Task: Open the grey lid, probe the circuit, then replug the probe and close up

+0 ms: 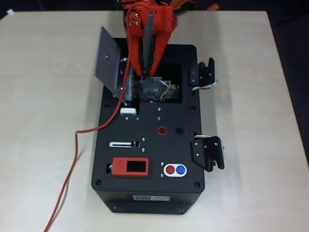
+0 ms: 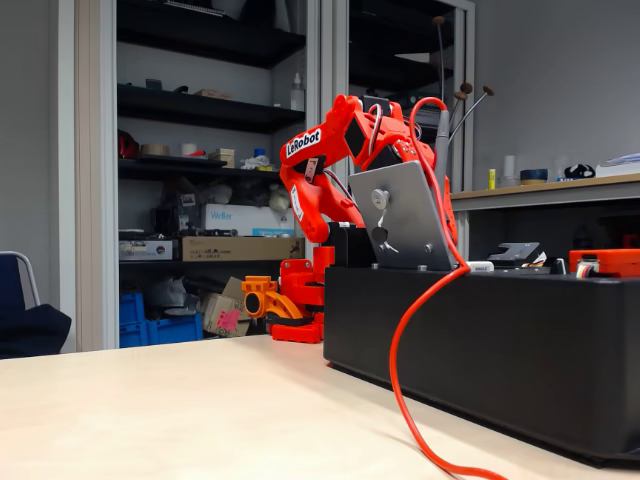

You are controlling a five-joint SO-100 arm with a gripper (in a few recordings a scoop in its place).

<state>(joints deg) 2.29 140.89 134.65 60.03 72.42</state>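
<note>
Black box [image 1: 149, 159] sits on a pale wood-grain counter [image 1: 43, 96], matte rectangular housing, rounded corners, screws along the rim. Grey lid [image 1: 107, 59] is swung open on its hinge at the left edge of the cutout in the overhead view: flat light-grey plate, smooth, standing roughly upright and tilted outward to the left. In the fixed view the lid [image 2: 400, 215] stands up off the box top, its small round knob facing the camera.

Opening [image 1: 159, 87] under it shows a grey part and yellow/green wires.

Red arm [image 1: 147, 21] comes in from the far edge of the counter. Pincer [image 1: 146, 72] points down into the opening, pinching the probe [image 1: 149, 41]: slim grey rod, long axis close to vertical, tip down in the cutout, upper end sticking out above the pincer [image 2: 440, 130]. Contact of tip with the circuit: cannot tell.

Thin red cable [image 1: 77, 145] runs from the probe down past the lid, off the box's left side, then loops across the counter to the near edge.

Other box-top items: red round socket [image 1: 162, 130], black socket beside it, orange-red display module [image 1: 130, 167], 1 red and 1 blue button [image 1: 175, 169], small white tab [image 1: 128, 111]. 2 black latches [image 1: 207, 152] hang off the right side.

Room: counter open left and right of the box; the lid and cable crowd the left of the cutout.
</note>
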